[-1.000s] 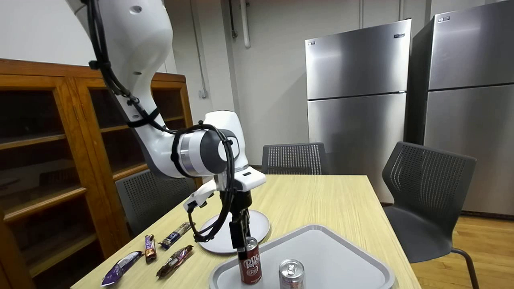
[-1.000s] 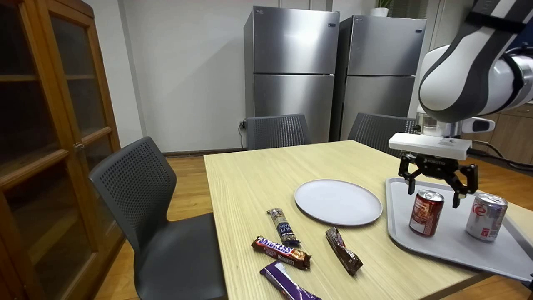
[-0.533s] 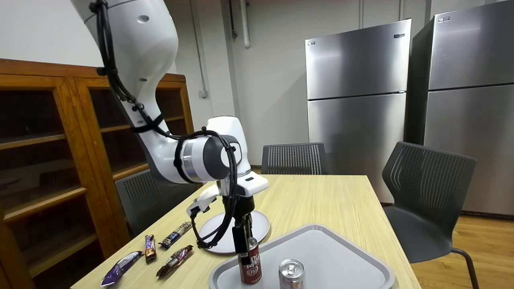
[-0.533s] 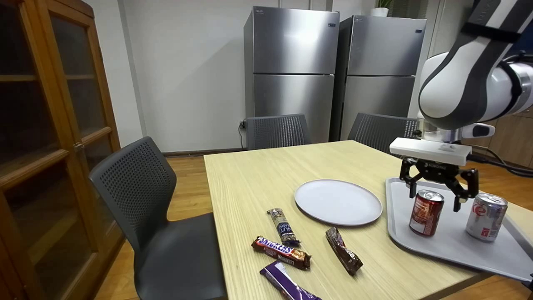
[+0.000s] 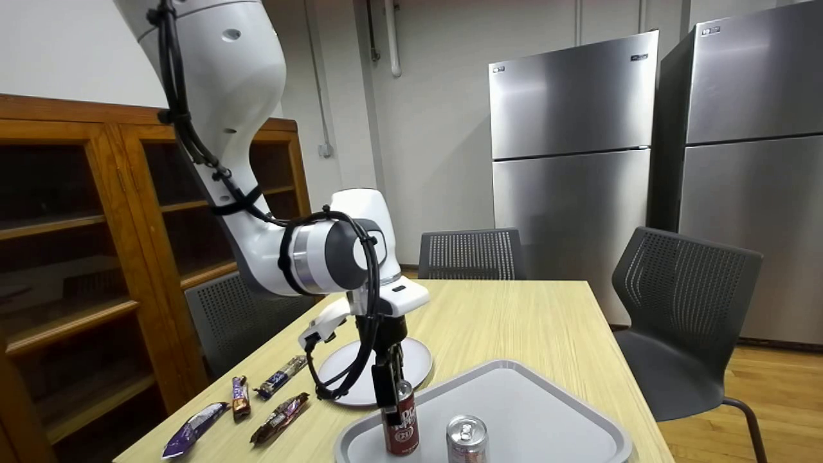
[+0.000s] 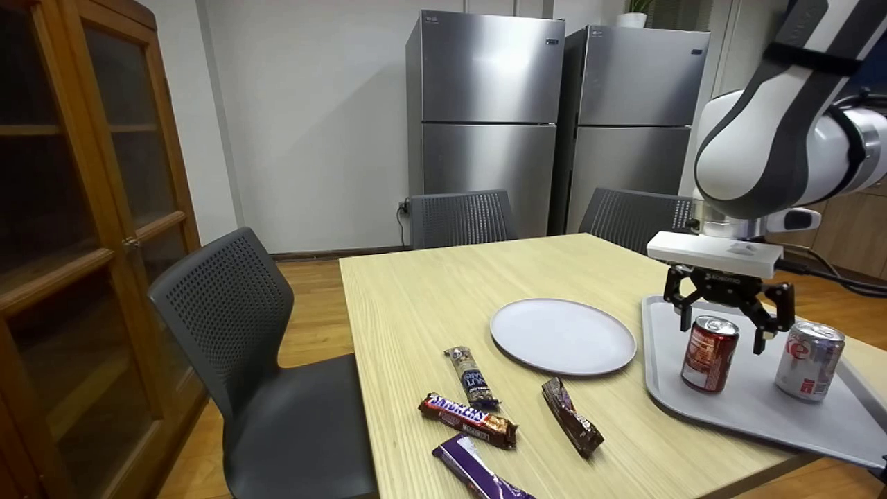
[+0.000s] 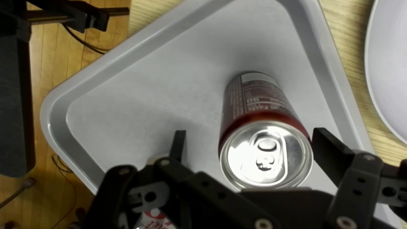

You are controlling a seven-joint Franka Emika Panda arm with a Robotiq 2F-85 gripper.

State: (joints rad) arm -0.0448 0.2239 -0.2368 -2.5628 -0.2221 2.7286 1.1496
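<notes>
Sunk a little lower over the last second, going by the white, grey-jointed robot arm (image 5: 244,77) and the black metal two-finger gripper (image 6: 723,335) at its end; cannot make out any shift in anything below.

Largest first, see two tall stainless-steel refrigerators (image 6: 488,83) at the back and a brown wooden, glass-fronted cabinet (image 5: 125,193) to one side, then a pale wood-grain table (image 6: 429,291) in front. On that, find a light-grey plastic tray (image 7: 143,101) with rounded corners and raised rim, and, just beside it, a round, pale, flat plate (image 6: 563,336).

Over the tray, note the gripper spread wide with nothing held, its fingers to either side of the top of a dark-red aluminium drink can (image 7: 266,152), upright on the tray near the edge facing the plate. Cannot tell from the wrist view whether already touching at the nearer fingertip (image 7: 332,152). Would count as done the lining-up over this can and the lowering to its top; would count as left undone any closing on it or lifting of it.

Also see a silver aluminium drink can (image 6: 811,360) with red lettering, upright on the same tray, near the dark-red one but outside the fingers. Smallest of all, on the table and away from the gripper, find a purple-wrapped bar (image 6: 478,471), a brown Snickers bar (image 6: 468,419), a dark-brown-wrapped bar (image 6: 572,416) and a bar in a blue-and-brown wrapper (image 6: 472,378), all untouched.
</notes>
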